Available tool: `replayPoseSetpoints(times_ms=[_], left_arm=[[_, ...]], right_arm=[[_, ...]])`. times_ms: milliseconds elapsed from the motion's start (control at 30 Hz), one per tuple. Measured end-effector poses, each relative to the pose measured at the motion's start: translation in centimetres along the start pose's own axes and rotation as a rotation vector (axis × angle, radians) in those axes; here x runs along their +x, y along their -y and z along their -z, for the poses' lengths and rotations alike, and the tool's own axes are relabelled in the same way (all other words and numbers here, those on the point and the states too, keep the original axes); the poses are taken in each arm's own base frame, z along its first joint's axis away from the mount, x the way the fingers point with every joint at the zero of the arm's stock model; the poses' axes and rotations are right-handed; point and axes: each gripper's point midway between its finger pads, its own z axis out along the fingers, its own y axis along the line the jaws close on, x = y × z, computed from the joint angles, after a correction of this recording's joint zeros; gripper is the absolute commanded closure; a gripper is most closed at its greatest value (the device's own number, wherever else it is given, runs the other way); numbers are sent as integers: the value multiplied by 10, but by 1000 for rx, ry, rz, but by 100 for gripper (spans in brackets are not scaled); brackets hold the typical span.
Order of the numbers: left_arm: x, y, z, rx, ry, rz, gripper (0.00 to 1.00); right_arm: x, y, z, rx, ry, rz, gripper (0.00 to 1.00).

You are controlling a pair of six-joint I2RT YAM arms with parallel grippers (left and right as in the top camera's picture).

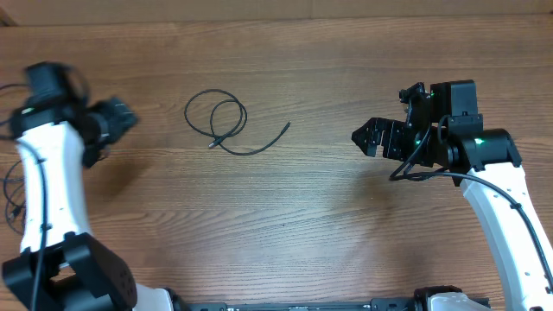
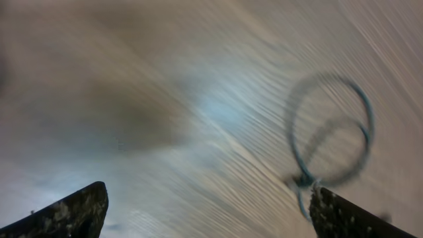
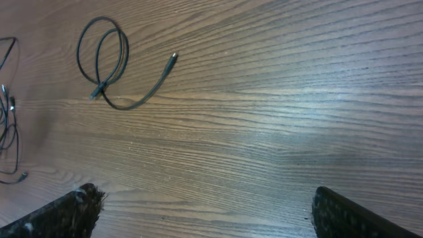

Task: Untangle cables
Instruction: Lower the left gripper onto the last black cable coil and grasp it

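A thin black cable (image 1: 226,123) lies coiled in a double loop on the wooden table, its tail running right to a small plug. It also shows in the right wrist view (image 3: 106,59) and blurred in the left wrist view (image 2: 330,132). More thin cables (image 1: 10,194) lie in loose loops at the far left edge, also in the right wrist view (image 3: 8,132). My left gripper (image 1: 121,121) is open and empty, left of the coil. My right gripper (image 1: 365,136) is open and empty, well right of the coil.
Thicker black wires (image 1: 423,168) hang on the right arm. The left arm (image 1: 43,199) stands over the left side of the table beside the loose cables.
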Motion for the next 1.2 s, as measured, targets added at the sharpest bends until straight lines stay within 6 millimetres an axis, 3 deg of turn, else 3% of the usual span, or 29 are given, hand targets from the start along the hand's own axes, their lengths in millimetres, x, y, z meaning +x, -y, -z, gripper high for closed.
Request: replayPoseSetpoints(times_ms=[200,333,467,567,667,733,933,1200], left_arm=[[39,88,-4,115,-9,-389,0],[65,120,9,90,-48,-556,0],[65,164,28,94,1,-694,0],[63,188,30,110,33,-754,0],[63,192,10,86,6,-774,0],[68,187,-15,48,-46,-782,3],[92,164,-91,-62,-233,-795,0],[104,155,-127,-94,-303,-814,0]], right_arm=[[0,0,0,0,0,0,0],[0,0,0,0,1,0,0],[-2,-1,0,-2,9,4,0],[-2,0,0,-2,6,4,0],[0,0,0,0,0,1,0],[1,0,0,1,-4,0,0],[1,0,0,1,-3,-1,0],[1,0,0,1,-3,-1,0]])
